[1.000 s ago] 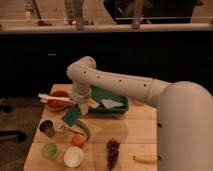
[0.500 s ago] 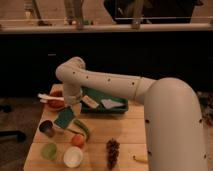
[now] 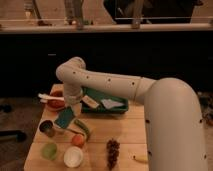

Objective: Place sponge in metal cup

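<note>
The teal sponge (image 3: 64,118) hangs tilted at the end of my arm, just above the wooden table (image 3: 125,132). My gripper (image 3: 69,110) comes down from the white arm and is shut on the sponge's upper edge. The metal cup (image 3: 47,128) stands on the table at the left, just below and left of the sponge. It is upright with a dark inside. The sponge's lower corner is close to the cup's rim but beside it, not over the opening.
A large green tray (image 3: 120,107) holding white items lies to the right of the gripper. A red bowl (image 3: 55,104) with a white utensil sits at the far left. A green vegetable (image 3: 83,129), an orange (image 3: 77,140), a light green cup (image 3: 49,150), a white bowl (image 3: 73,157), grapes (image 3: 113,151) and a banana (image 3: 140,158) lie in front.
My arm has swung left with the sponge in the gripper, bringing it from the middle of the table closer to the metal cup.
</note>
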`<action>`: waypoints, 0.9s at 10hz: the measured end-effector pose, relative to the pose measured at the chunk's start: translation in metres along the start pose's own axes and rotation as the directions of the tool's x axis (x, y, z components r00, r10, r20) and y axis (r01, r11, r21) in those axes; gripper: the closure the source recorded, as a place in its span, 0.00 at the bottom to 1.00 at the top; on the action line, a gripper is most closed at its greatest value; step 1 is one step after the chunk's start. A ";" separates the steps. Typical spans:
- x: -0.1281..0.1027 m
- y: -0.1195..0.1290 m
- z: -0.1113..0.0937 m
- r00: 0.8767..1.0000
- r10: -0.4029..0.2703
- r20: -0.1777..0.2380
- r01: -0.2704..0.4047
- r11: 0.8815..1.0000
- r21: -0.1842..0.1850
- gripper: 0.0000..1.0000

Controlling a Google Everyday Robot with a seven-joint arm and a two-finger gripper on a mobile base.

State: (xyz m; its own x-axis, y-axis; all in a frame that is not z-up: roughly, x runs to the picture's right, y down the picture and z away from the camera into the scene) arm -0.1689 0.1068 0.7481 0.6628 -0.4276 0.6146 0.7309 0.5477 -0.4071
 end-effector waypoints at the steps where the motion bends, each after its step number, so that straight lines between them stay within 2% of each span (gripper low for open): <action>1: 0.002 -0.002 0.003 1.000 -0.008 0.009 0.008 1.000 0.000 1.00; 3: -0.007 -0.020 0.013 0.998 -0.050 0.030 0.050 0.999 -0.003 1.00; 9: -0.039 -0.066 0.019 0.984 -0.168 0.065 0.168 0.986 0.007 1.00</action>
State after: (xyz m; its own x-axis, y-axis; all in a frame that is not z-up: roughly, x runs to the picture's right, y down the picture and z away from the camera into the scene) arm -0.2462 0.1006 0.7642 0.5187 -0.4658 0.7169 0.8306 0.4732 -0.2935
